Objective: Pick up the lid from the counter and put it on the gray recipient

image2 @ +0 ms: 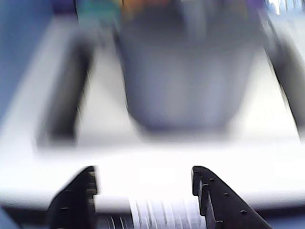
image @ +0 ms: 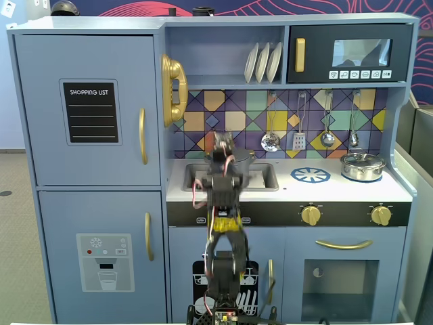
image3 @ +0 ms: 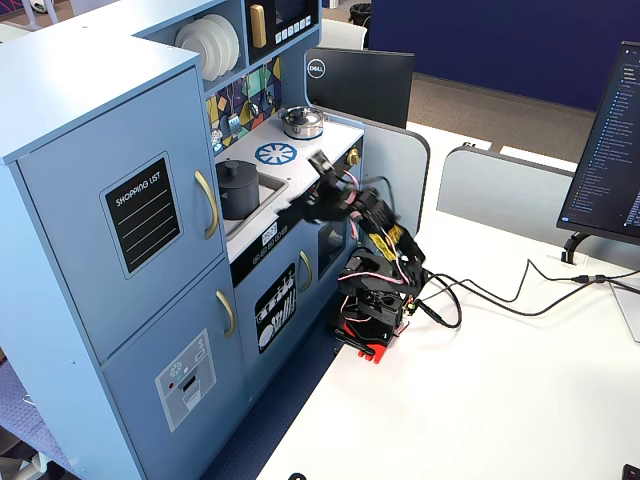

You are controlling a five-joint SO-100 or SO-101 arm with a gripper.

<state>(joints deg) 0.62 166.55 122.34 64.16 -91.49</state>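
The gray recipient (image3: 237,190) stands in the sink (image3: 262,192) of the toy kitchen. It fills the upper middle of the blurred wrist view as a dark pot (image2: 186,71). From the side, the lid (image3: 237,164) seems to lie flat on top of it, with a small knob in the centre. In the front fixed view my arm hides most of the pot; only its right rim (image: 247,158) shows. My gripper (image2: 144,171) hangs over the counter's front edge, short of the pot, open and empty. It is motion-blurred in both fixed views (image: 222,145) (image3: 320,172).
A small shiny silver pot (image: 362,166) with its own lid sits on the right burner, and a blue burner mark (image: 310,175) lies between it and the sink. Utensils (image: 270,141) hang on the tiled back wall. A yellow phone (image: 173,90) sticks out above the sink's left side.
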